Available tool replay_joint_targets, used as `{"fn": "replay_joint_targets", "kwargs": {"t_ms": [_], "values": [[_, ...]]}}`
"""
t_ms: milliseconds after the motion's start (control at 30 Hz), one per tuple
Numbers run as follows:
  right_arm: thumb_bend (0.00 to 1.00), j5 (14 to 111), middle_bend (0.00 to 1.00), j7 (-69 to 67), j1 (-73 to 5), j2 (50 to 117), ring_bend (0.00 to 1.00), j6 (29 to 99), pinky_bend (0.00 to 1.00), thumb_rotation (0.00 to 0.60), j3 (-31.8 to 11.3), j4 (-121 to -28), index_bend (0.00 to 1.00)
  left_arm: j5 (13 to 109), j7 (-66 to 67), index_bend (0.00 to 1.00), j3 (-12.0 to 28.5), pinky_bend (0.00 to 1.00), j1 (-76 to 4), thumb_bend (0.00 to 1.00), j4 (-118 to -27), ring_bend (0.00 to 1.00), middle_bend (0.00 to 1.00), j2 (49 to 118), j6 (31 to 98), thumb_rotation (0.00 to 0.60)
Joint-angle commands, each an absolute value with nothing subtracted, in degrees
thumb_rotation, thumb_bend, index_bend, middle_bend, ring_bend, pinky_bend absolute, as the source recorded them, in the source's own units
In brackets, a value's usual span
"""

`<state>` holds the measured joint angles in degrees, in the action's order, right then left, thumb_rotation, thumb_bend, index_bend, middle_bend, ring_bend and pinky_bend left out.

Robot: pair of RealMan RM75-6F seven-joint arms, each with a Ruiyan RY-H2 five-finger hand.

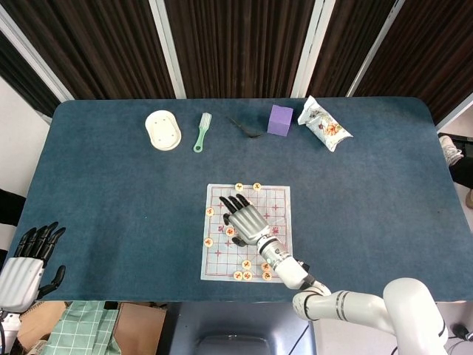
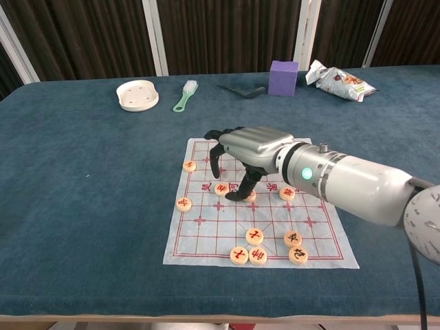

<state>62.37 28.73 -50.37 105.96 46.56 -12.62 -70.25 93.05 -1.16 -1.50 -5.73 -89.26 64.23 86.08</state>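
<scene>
Xiangqi disc (image 2: 222,188) lies right beneath the right robot hand (image 2: 242,152), whose spread, curled fingers (image 2: 216,159) grasp nothing; left robot hand (image 1: 26,260) idles far away.

Your right hand (image 2: 251,148) has a silver shell, black fingers and a green-lit wrist; left hand (image 1: 24,270) matches

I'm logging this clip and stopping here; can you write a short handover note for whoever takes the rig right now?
Right hand is over the middle of the chess board, fingers curled down, thumb tip at a chess piece near the centre; whether it grips it cannot be told.
Left hand hangs off the table's near-left corner, fingers apart, holding nothing.
Other pieces lie scattered on the board, three in a row at its near edge.
Done: hand is at the piece. Left: lifting it.
</scene>
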Motion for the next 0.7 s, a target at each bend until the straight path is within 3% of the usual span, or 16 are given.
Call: {"fn": "replay_joint_targets", "kwargs": {"t_ms": [33, 700], "values": [[0.43, 62.01, 0.03, 28.83, -50.72, 106.43, 0.0, 46.52, 0.0, 0.6, -12.49, -69.6, 0.55, 93.1, -1.24, 0.0, -1.55, 0.01, -5.71, 0.45, -89.25, 0.0, 0.0, 64.19, 86.11, 0.6], [0.47, 60.1, 0.07, 29.33, -51.91, 107.79, 0.0, 47.0, 0.0, 0.6, -12.01, -68.04, 0.64, 93.49, -1.74, 0.0, -1.78, 0.01, -5.48, 0.45, -89.31, 0.0, 0.0, 63.83, 86.5, 0.6]]}}
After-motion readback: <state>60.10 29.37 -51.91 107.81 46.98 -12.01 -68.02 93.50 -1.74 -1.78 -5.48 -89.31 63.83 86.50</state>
